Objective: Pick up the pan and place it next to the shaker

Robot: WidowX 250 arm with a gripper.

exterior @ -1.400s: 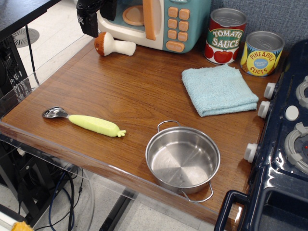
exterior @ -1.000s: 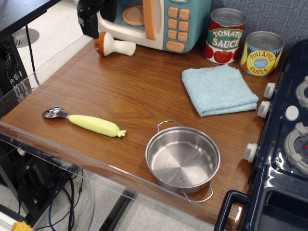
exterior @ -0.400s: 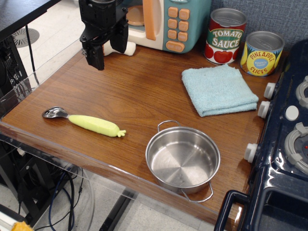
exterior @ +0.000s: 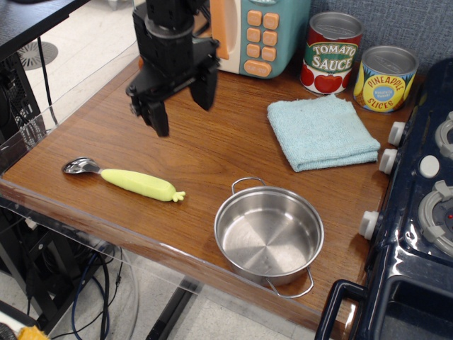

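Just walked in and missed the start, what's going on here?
A black robot gripper hangs open and empty over the wooden counter, in front of the toy microwave. The shiny steel two-handled pan sits untouched near the counter's front edge. The gripper hides the spot by the microwave, so no shaker is visible.

Way to the pan: we see bare wood between it and our gripper.
Left side: the spoon lies there.
Right side: the cloth and stove lie there.
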